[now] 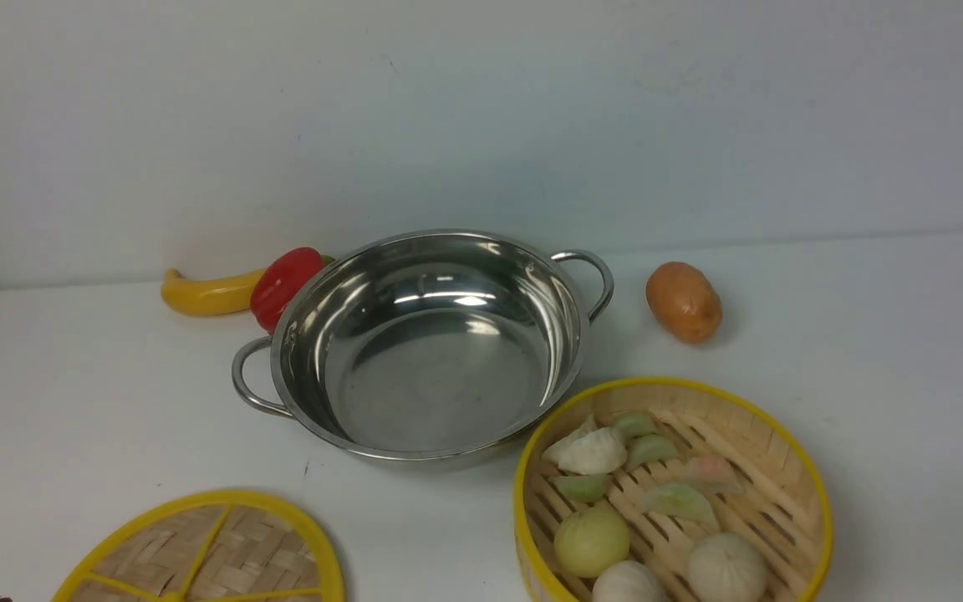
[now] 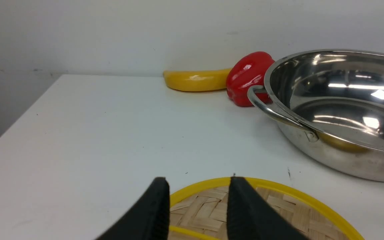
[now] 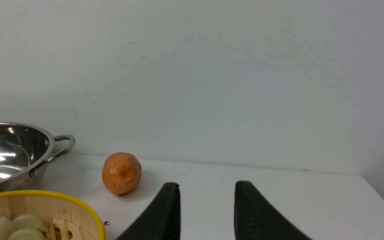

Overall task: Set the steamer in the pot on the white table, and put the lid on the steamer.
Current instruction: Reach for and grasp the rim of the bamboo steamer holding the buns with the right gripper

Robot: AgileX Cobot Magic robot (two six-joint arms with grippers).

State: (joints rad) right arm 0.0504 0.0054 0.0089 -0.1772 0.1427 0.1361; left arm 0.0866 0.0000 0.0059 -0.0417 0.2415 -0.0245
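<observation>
Left tool (image 2: 198, 180) and right tool (image 3: 208, 184) released, empty; grip the steamer (image 1: 699, 400) rim squarely, lift level, centre over the pot (image 1: 431, 376).

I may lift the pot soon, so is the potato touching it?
Apart. The front view shows bare white table between the potato and the pot; the right wrist view shows the same gap.
</observation>
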